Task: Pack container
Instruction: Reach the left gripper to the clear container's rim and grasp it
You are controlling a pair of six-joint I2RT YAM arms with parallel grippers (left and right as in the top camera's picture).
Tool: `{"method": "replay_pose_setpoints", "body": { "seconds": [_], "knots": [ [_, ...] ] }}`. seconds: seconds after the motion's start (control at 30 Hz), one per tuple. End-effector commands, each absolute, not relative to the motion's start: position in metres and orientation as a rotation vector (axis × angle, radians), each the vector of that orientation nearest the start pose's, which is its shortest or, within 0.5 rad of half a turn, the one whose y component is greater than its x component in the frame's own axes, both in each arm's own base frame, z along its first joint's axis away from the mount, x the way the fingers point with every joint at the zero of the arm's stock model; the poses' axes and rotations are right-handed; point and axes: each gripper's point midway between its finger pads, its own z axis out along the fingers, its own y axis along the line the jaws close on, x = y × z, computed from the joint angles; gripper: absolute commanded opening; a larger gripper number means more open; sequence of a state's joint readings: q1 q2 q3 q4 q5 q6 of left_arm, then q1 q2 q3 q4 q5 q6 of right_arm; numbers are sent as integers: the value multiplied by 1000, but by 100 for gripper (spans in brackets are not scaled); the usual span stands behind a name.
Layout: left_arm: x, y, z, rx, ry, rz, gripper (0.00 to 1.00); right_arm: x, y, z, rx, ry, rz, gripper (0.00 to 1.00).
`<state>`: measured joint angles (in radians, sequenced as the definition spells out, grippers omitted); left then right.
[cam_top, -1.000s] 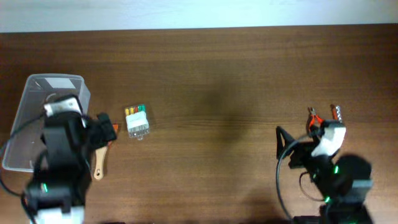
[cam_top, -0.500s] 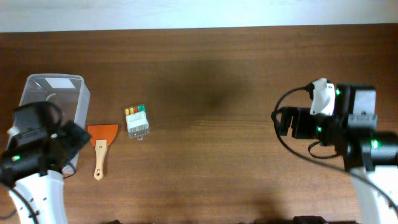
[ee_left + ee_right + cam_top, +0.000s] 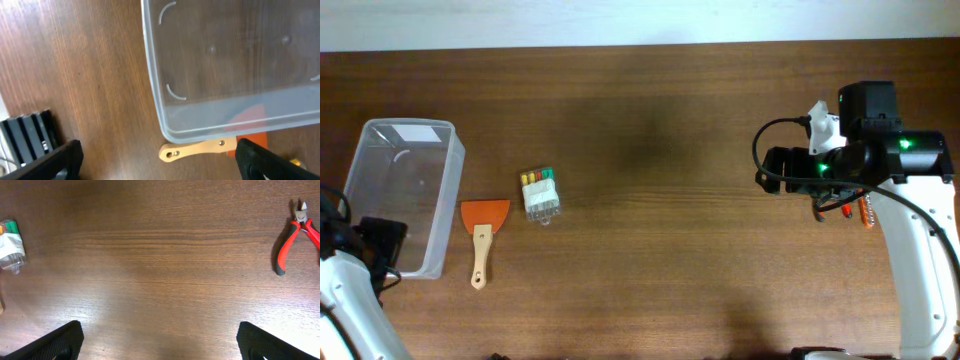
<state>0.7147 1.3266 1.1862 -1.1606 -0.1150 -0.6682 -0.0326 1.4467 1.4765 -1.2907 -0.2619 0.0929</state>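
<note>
The packing has not visibly begun. The container sits at the left end of the table, its long side running away from the robot. Its clear floor shows only the wood grain beneath, so nothing appears to be inside. Just beside its right wall lies a scraper with an orange blade and a wooden handle. The left wrist view shows that handle poking out past the tub's rounded corner. A small box of coloured pieces lies a little further right, apart from both. Red-handled pliers lie well away at the right end, partly hidden under the right arm in the overhead view. The left gripper hangs near the container's front corner with its fingers spread wide and nothing between them. The right gripper is likewise spread and empty over bare wood, with the pliers off to one side. Judging by this layout, every loose item remains to be picked up and placed in the tub, the scraper being nearest.
</note>
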Motion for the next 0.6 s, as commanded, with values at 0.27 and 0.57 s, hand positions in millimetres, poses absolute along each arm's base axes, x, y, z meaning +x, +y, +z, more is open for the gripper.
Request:
{"method": "replay_pose_setpoints", "body": {
  "seconds": [0.27, 0.57],
  "knots": [
    [219, 216, 114, -1918, 2244, 154, 99, 302, 34, 219, 99, 2824, 366, 99],
    [228, 224, 63, -1987, 2339, 157, 99, 296, 35, 218, 104, 2846, 368, 99]
  ]
}}
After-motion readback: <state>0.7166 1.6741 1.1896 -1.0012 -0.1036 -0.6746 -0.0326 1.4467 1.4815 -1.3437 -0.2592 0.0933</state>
